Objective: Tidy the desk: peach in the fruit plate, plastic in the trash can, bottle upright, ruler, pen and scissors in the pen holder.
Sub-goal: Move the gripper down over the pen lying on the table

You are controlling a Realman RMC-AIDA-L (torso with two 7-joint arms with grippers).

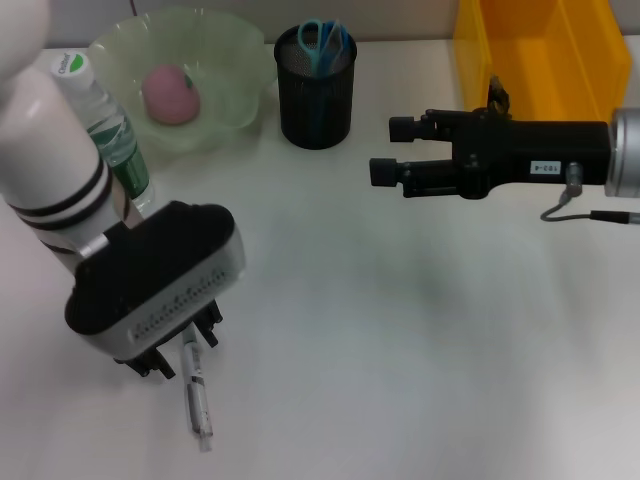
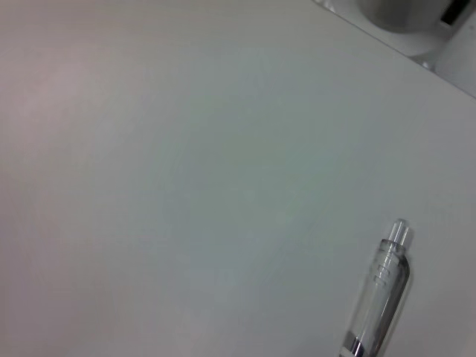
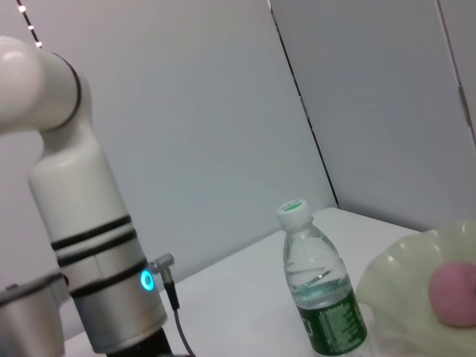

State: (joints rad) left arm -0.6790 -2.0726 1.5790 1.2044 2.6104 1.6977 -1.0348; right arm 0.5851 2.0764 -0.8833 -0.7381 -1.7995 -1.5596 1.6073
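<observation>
A clear pen [image 1: 198,398] [image 2: 379,297] lies flat on the white desk near the front left. My left gripper [image 1: 183,348] hangs low over the pen's far end, open, with a finger on each side of it. My right gripper [image 1: 392,150] hovers open and empty at mid-right, pointing left. The pink peach [image 1: 171,95] [image 3: 455,294] rests in the green fruit plate [image 1: 235,60] [image 3: 401,282]. Beside the plate the bottle [image 1: 103,118] [image 3: 321,297] stands upright. Blue-handled scissors [image 1: 325,45] stick out of the black mesh pen holder [image 1: 316,100]. The ruler and the plastic are out of view.
A yellow bin [image 1: 545,55] stands at the back right behind my right arm. The left arm's white forearm [image 1: 45,150] [image 3: 89,245] rises at the left edge, close to the bottle.
</observation>
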